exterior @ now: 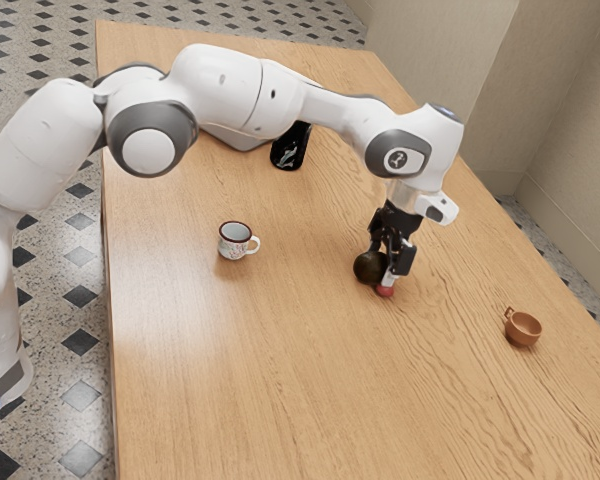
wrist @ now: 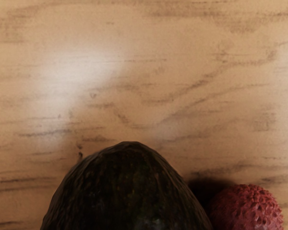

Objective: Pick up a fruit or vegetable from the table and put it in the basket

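My gripper (exterior: 386,266) is low over the table, right beside a dark, rounded avocado (exterior: 369,267). Part of the avocado is hidden behind the hand, so its hold on the fruit cannot be made out. A small red lychee (exterior: 385,291) lies on the table at the gripper's lower end. In the wrist view, the large dark avocado (wrist: 127,191) is just under the hand, and the bumpy red lychee (wrist: 248,209) lies close beside it.
A white mug with a dark rim (exterior: 236,241) stands toward the exterior view's left. An orange-brown cup (exterior: 522,329) is at the exterior view's right. Beyond, near the arm, are a black object (exterior: 290,147) and a partly hidden grey one (exterior: 242,141) on the wooden table (exterior: 250,380).
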